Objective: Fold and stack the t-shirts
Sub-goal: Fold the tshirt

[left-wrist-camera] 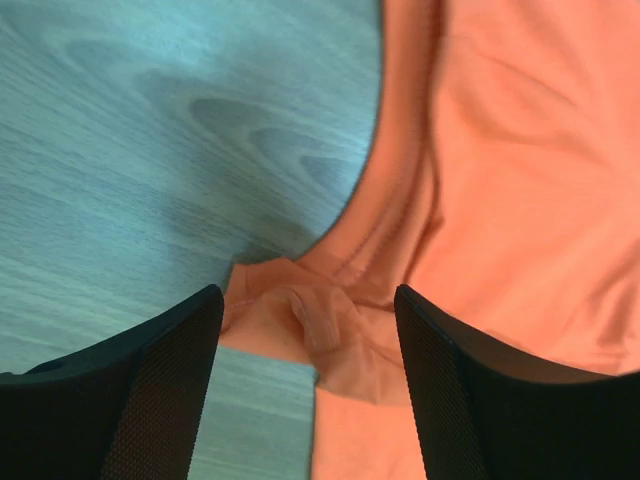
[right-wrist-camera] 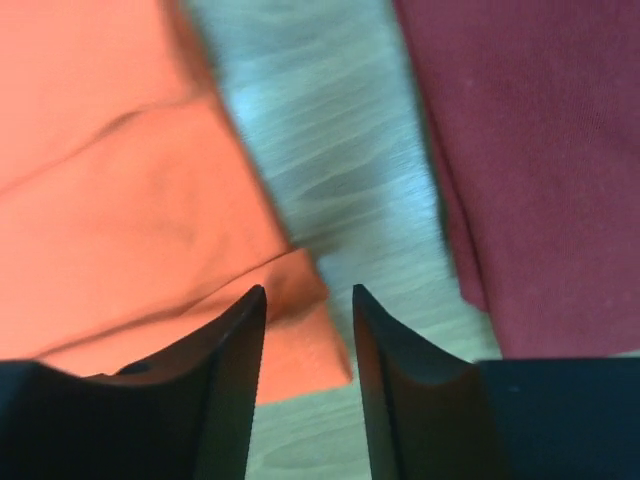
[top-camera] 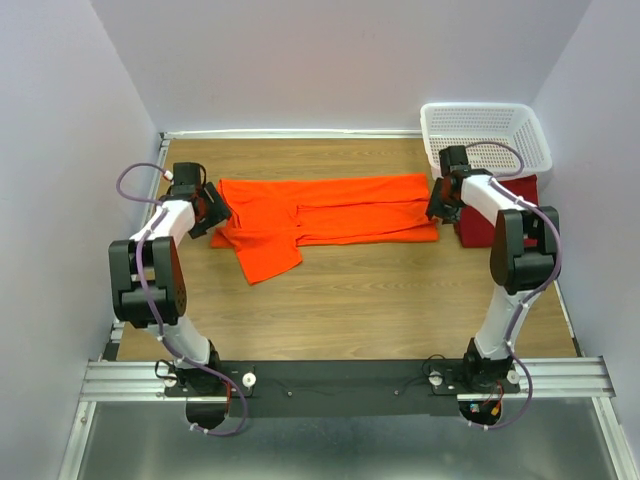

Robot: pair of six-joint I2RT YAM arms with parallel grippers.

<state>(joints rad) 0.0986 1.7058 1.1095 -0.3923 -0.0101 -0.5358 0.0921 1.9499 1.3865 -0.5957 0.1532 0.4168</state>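
1. Orange shirt [top-camera: 330, 220]: lies flat across the far half of the bench [top-camera: 400, 300], folded into a long band running left to right. At its left end a flap sticks out toward the near edge.
2. Maroon shirt [top-camera: 474, 230]: folded rectangle at the right side of the bench, just beside the orange shirt's right end, a strip of bare wood between them. My right arm hides part of it.
3. My left claw [top-camera: 214, 208] is at the orange shirt's left end. In the wrist view the left claw [left-wrist-camera: 310, 300] has its jaws wide apart. A bunched fold of orange cloth lies between them, touching neither finger that I can see. Nothing is clamped.
4. My right claw [top-camera: 440, 202] is at the orange shirt's right end, between the two shirts. In the wrist view the right claw [right-wrist-camera: 308, 295] has its jaws partly apart, with a narrow gap. The gap shows bare wood and the hem corner of the orange shirt. The maroon shirt is off to the right. Nothing is clamped.
5. Basket [top-camera: 487, 140]: white mesh, far right corner, just behind the maroon shirt.
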